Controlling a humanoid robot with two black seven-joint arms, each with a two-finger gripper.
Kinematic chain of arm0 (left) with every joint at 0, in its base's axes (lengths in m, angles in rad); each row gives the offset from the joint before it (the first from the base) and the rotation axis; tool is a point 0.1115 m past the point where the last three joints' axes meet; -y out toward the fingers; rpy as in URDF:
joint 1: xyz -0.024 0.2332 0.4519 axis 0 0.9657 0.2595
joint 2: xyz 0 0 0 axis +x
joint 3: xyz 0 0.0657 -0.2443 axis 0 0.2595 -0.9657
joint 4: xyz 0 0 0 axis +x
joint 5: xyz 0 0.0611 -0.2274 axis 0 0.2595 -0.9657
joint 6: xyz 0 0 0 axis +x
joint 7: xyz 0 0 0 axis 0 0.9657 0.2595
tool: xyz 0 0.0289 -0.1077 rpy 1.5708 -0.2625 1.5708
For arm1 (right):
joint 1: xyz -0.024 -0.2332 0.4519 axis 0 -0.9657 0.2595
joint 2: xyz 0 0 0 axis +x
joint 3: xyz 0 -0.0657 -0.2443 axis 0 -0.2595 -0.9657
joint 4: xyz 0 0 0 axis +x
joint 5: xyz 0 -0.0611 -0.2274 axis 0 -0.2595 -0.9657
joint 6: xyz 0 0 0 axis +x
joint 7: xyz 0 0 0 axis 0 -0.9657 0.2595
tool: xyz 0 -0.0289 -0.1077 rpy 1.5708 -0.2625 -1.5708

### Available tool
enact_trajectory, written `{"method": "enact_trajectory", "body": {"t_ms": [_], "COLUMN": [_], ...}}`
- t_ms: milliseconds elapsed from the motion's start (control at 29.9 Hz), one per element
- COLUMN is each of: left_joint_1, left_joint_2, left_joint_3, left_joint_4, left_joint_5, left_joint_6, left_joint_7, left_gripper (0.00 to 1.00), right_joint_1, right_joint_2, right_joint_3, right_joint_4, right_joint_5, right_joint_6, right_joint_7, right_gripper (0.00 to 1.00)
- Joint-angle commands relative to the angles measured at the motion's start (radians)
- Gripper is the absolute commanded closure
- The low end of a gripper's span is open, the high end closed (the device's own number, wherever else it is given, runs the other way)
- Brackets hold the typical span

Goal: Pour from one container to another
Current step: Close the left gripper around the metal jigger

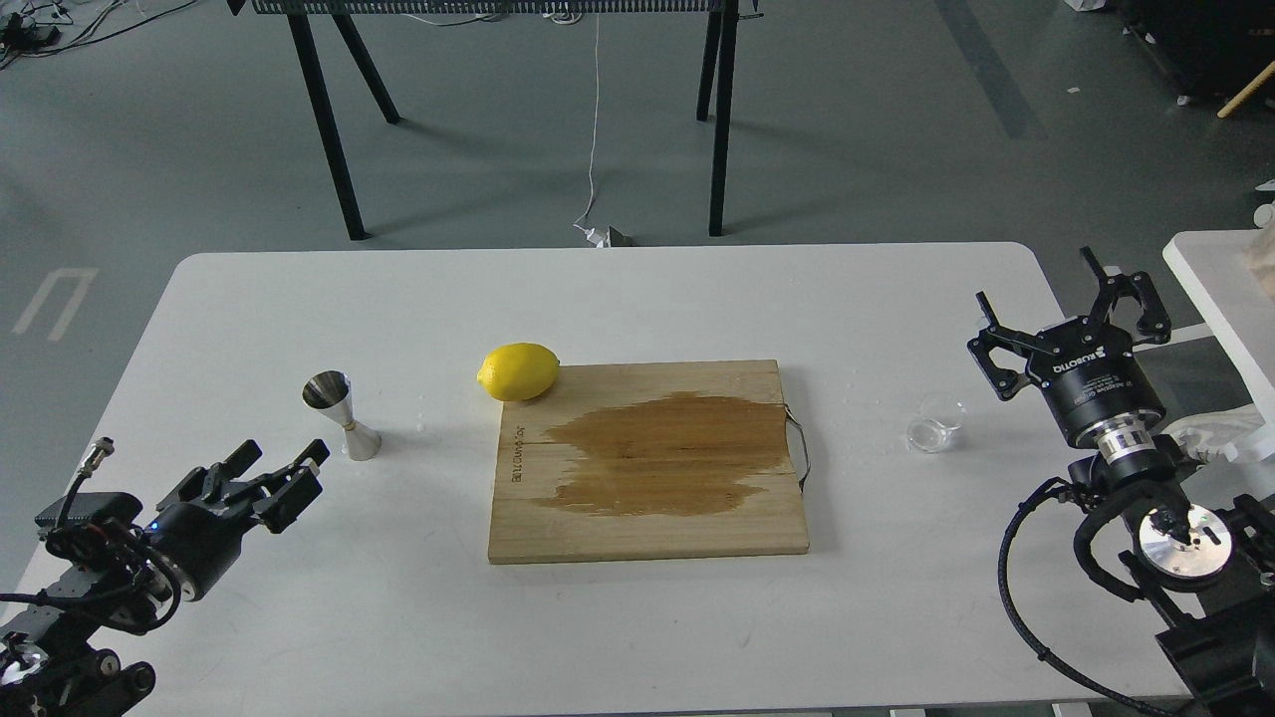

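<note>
Head view is showing a white table (299, 637) with a wooden board (647, 523) lying near its middle, a dark wet patch (662, 453) spreading across the board's middle and right part and a small cord loop (800, 453) sticking out from its right edge. A lemon (518, 371) is sitting at the board's far left corner, partly overlapping that corner. The steel jigger (342, 415) is standing upright on the table left of the board, apart from it and from the lemon. The clear glass cup (936, 422) is resting on the table right of the board, near the table's right edge, looking tilted or on its side, though its glass is too faint to be sure. The left gripper (284, 473) is hovering low at the left, just below the jigger and not touching it, its fingers looking slightly parted and holding nothing. The right gripper (1071, 304) is pointing away over the table's right edge, beside the cup but clear of it, its jaws spread wide and empty. Beyond the table, black legs (324, 119) of a frame are standing on the grey floor, with a white cable (595, 129) hanging between them.
</note>
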Motion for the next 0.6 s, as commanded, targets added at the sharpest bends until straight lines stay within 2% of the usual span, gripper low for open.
{"method": "enact_trajectory", "body": {"t_ms": [0, 568], "left_joint_1": [-0.014, -0.066], "left_joint_2": [-0.017, -0.069], "left_joint_3": [0.004, 0.014], "left_joint_4": [0.016, 0.095], "left_joint_5": [0.0, -0.001], "left_joint_6": [0.0, 0.0], "left_joint_7": [0.0, 0.0], "left_gripper": [0.01, 0.01], "right_joint_1": [0.0, -0.002], "right_joint_2": [-0.001, -0.001], "right_joint_3": [0.0, 0.0], "right_joint_4": [0.0, 0.0], "right_joint_5": [0.001, 0.0], "right_joint_6": [0.0, 0.0], "right_joint_7": [0.0, 0.0], "right_gripper": [0.01, 0.01]}}
